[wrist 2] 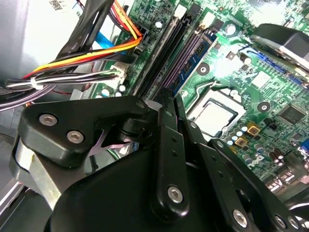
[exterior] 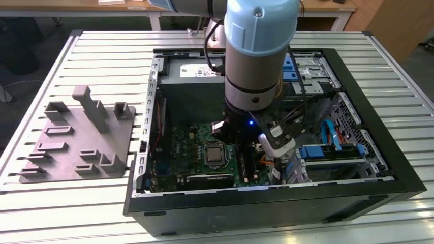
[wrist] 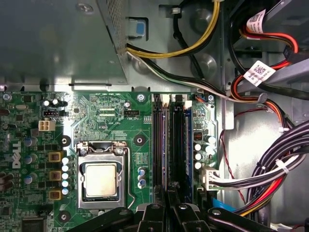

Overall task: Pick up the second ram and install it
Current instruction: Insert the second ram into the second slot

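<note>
My gripper (exterior: pixel 245 145) is down inside the open computer case, over the memory slots beside the processor (wrist: pixel 100 180). In both wrist views the black fingers (wrist: pixel 172 202) (wrist 2: pixel 171 99) are pressed close together at the end of the slots. From between the fingers the second ram (wrist: pixel 179 145) (wrist 2: pixel 170 60), a thin dark stick seen edge-on, runs along its slot. The part between the fingers is hidden. A near-identical dark stick (wrist: pixel 159 145) sits in the neighbouring slot.
Bundles of yellow, orange, red and black cables (wrist: pixel 270 164) crowd the side of the slots away from the processor. The power supply box (wrist: pixel 58 43) borders the green board (wrist: pixel 91 116). A grey holder fixture (exterior: pixel 78 142) lies on the slatted table at the exterior view's left.
</note>
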